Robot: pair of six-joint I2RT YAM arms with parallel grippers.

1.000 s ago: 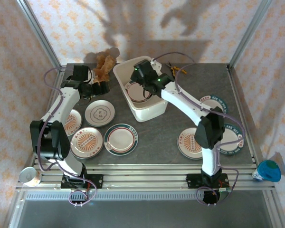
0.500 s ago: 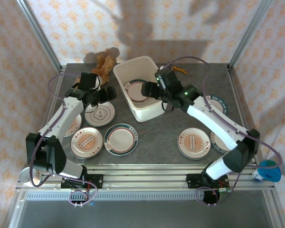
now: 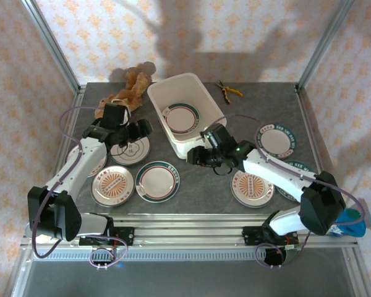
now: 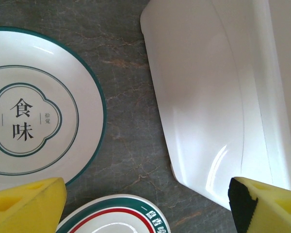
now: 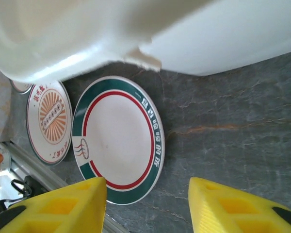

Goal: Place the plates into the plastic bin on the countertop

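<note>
The white plastic bin [image 3: 195, 141] stands at the back middle of the countertop [image 3: 210, 179], with one green-rimmed plate [image 3: 181, 117] lying in it. My left gripper [image 3: 141, 129] hangs open and empty between the bin's left wall [image 4: 208, 97] and a green-rimmed plate with black characters [image 4: 34, 116]. My right gripper [image 3: 196, 156] is open and empty, above the countertop in front of the bin [image 5: 136, 34]. It faces a green-and-red-rimmed plate [image 5: 117, 138] and an orange-patterned plate [image 5: 48, 121]. More plates lie at the near right [image 3: 252, 187] and the far right [image 3: 277, 139].
A brown plush toy [image 3: 133, 83] sits behind the bin's left corner, and yellow-handled pliers [image 3: 229, 91] lie at the back. Another orange plate [image 3: 94, 159] lies partly under my left arm. Aluminium rails [image 3: 191, 218] edge the countertop, with a blue object [image 3: 351, 221] outside at the right.
My right gripper has come out of the bin and dropped lower, above the countertop in front of it, its jaws narrower. The left gripper has shifted right and nearer, beside the bin.
</note>
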